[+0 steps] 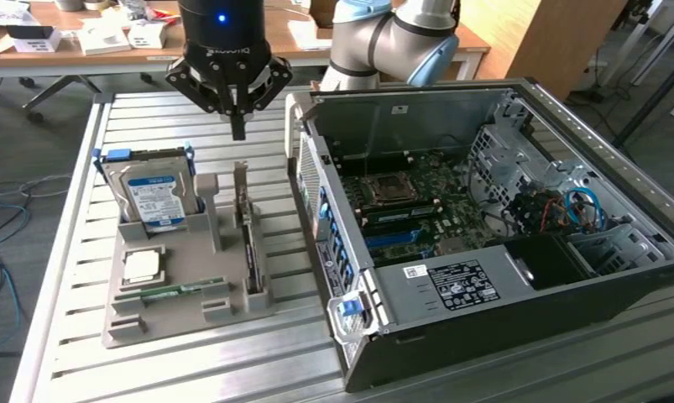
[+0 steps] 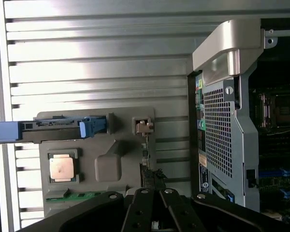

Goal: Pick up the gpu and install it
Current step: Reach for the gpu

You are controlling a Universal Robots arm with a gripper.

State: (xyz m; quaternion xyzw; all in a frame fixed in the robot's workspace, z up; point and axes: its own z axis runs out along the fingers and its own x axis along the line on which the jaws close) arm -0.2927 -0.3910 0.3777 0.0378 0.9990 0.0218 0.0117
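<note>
The gpu stands on edge in a slot of the grey holder tray, with its silver bracket pointing up at the far end. In the wrist view the gpu appears edge-on as a thin dark strip. My gripper hangs above the table just beyond the tray's far end, roughly in line with the card and well clear of it. Its black fingers are shut together with nothing between them.
The open computer case lies to the exterior view's right of the tray, motherboard exposed. The tray also holds a blue-labelled hard drive, a CPU and a RAM stick. A cluttered desk stands behind the slatted metal table.
</note>
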